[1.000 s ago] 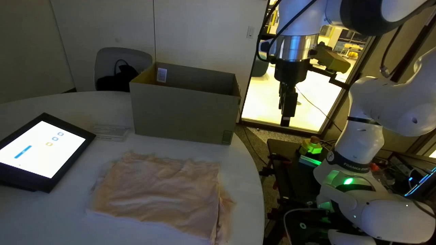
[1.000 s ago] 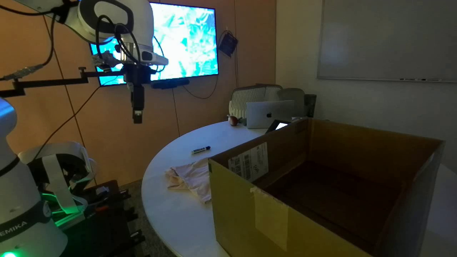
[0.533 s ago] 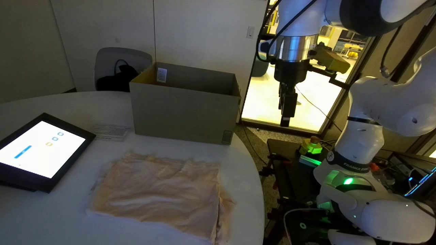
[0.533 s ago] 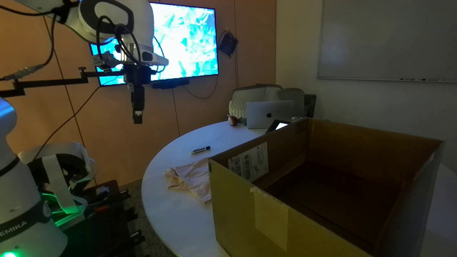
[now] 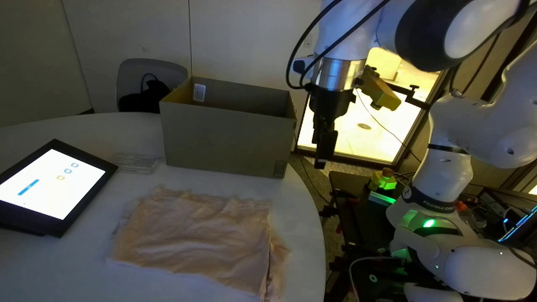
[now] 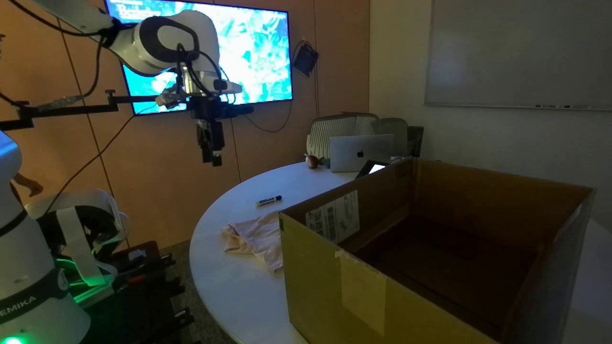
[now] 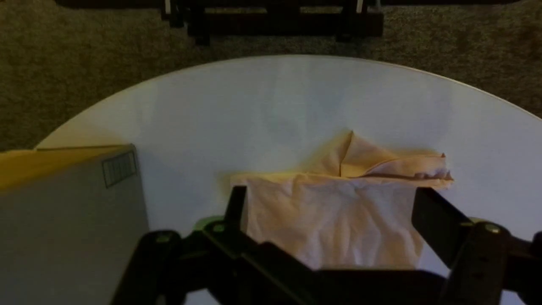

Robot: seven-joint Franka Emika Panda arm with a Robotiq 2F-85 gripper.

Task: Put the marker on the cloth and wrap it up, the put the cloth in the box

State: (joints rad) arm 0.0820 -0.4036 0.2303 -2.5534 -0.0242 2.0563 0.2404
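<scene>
- Here's the gripper (image 7: 330, 190), fingers (image 7: 438, 224) spread wide, holding nothing, up higher than the table (image 6: 239, 291)!
- The marker (image 6: 268, 201) lies on that table, near the cloth (image 5: 197, 239) but not on it.
- And the cloth sits outside the box (image 5: 228, 140), laid out flat with one ruffled edge.
- So none of it's done, I'd judge: placing, wrapping and boxing all remain.

In an exterior view, the cloth (image 6: 262, 239) is partly hidden by the box (image 6: 315, 282), itself cut off by the lower edge; print on the marker (image 6: 268, 201) is too small to be read.
</scene>
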